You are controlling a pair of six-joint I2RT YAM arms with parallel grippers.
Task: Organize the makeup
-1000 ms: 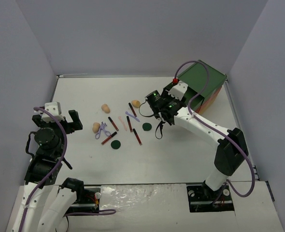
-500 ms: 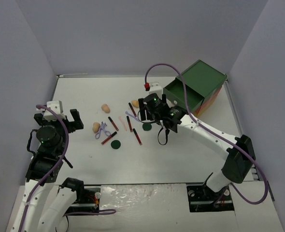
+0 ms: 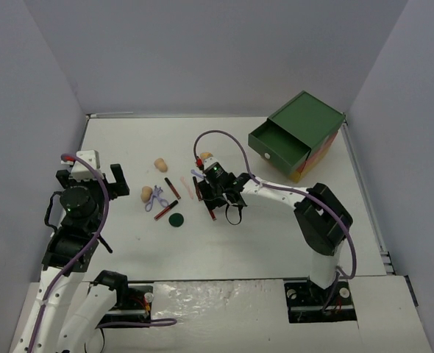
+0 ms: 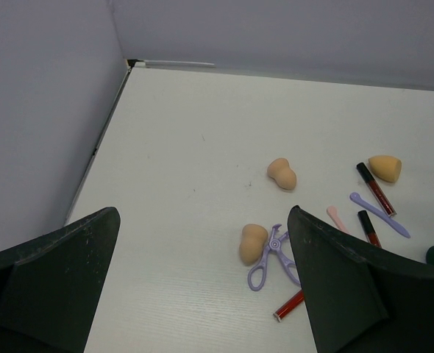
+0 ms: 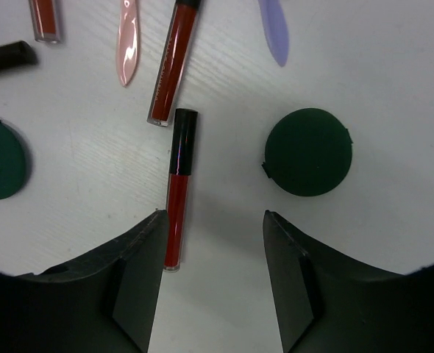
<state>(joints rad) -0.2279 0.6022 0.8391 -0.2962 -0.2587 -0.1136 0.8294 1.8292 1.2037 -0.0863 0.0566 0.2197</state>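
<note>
The makeup lies scattered mid-table. My right gripper (image 3: 221, 197) hangs open low over it, holding nothing. In the right wrist view, a dark red stick (image 5: 176, 198) with a black cap lies just inside my left finger (image 5: 136, 265). A dark green disc (image 5: 308, 151) sits ahead of the right finger. A second red stick (image 5: 174, 62), a pink stick (image 5: 127, 37) and a lilac stick (image 5: 274, 26) lie beyond. My left gripper (image 3: 92, 180) is wide open at the left, short of a tan sponge (image 4: 252, 243) and the lilac scissor-like tool (image 4: 272, 257).
The green-red-yellow drawer chest (image 3: 305, 129) stands at the back right with its green top drawer (image 3: 279, 149) pulled out. Two more sponges (image 3: 160, 163) (image 3: 207, 157) lie toward the back. Another green disc (image 3: 176, 219) lies nearer. Grey walls close in both sides.
My right arm has swung left from the drawer chest to above the makeup, and its jaws opened wider, then narrowed. The left arm has barely moved.
</note>
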